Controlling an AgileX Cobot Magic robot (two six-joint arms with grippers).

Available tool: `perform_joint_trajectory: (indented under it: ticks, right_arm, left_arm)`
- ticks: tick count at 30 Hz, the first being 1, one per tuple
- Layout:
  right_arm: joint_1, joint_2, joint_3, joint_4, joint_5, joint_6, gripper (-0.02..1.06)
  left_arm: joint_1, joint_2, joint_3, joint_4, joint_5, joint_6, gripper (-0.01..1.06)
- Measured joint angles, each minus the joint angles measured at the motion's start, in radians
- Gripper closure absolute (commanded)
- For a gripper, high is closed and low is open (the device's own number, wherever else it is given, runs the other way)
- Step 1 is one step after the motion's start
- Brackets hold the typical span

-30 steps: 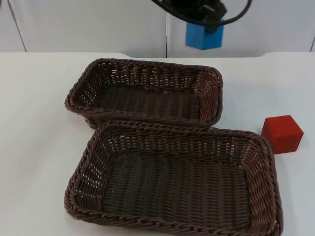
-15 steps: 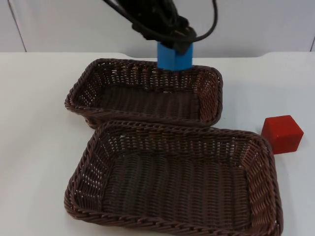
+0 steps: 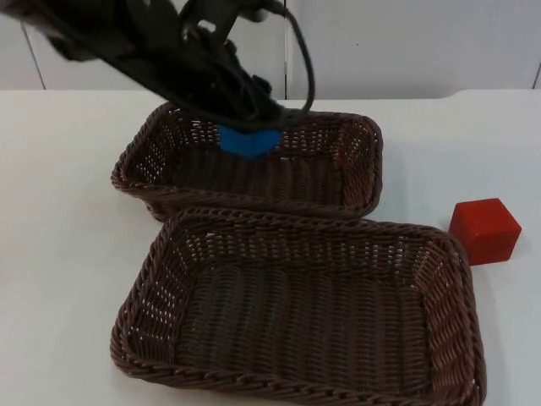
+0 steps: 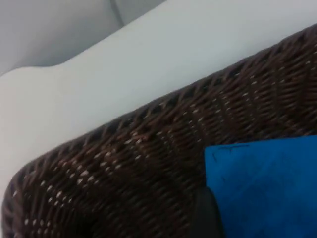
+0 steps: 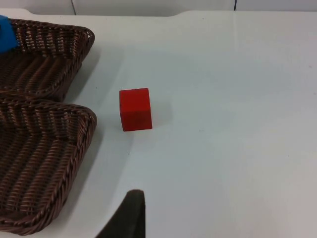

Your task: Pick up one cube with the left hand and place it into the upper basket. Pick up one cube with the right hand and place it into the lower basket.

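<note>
Over the upper basket (image 3: 254,161), the left gripper (image 3: 248,127) should sink lower toward the weave before letting go, so the cube settles instead of bouncing out. Its fingers (image 4: 205,218) clench the blue cube (image 3: 248,140) just inside that basket's far rim. The right gripper (image 5: 126,218) waits high up, away from the red cube (image 3: 484,230) on the bench (image 3: 68,220) beside the lower basket (image 3: 304,304); it is empty, but I cannot tell whether it is open.

Bright even light, soft shadows; left wrist view blurred.

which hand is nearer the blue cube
Left. The left hand grips the blue cube over the upper basket; the right hand waits apart, away from the red cube.
</note>
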Motion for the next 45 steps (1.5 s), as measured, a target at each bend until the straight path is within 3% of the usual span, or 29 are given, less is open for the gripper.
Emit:
perform_joint_trajectory:
  ticks: [11, 39, 42, 43, 45]
  right_arm:
    - [0.0, 0.0, 0.0, 0.002, 0.0, 0.0, -0.01]
    - [0.0, 0.0, 0.0, 0.0, 0.0, 0.0, -0.01]
    - [0.0, 0.0, 0.0, 0.0, 0.0, 0.0, -0.01]
    - [0.0, 0.0, 0.0, 0.0, 0.0, 0.0, -0.01]
    - [0.0, 0.0, 0.0, 0.0, 0.0, 0.0, -0.01]
  left_arm:
    - [0.0, -0.006, 0.054, -0.008, -0.088, -0.002, 1.05]
    - [0.0, 0.078, 0.054, -0.008, -0.108, -0.002, 1.03]
    - [0.0, 0.078, 0.054, -0.008, -0.096, -0.002, 0.86]
    - [0.0, 0.078, 0.054, -0.008, -0.094, -0.002, 0.86]
    - [0.0, 0.078, 0.054, -0.008, -0.089, -0.002, 0.66]
